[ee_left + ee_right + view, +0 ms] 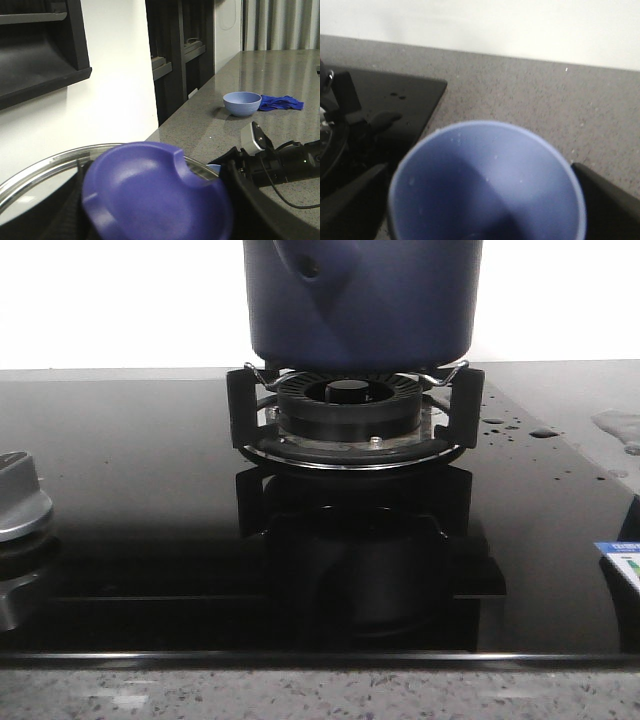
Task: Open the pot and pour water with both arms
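- The pot is seen sitting on the black burner, in the middle of the shiny black stove top.
- A purple knob on a glass lid is held tight by the left tool.
- A blue cup is gripped by the right tool, beside the stove.
- A blue bowl and a blue cloth are seen far off on the grey table.
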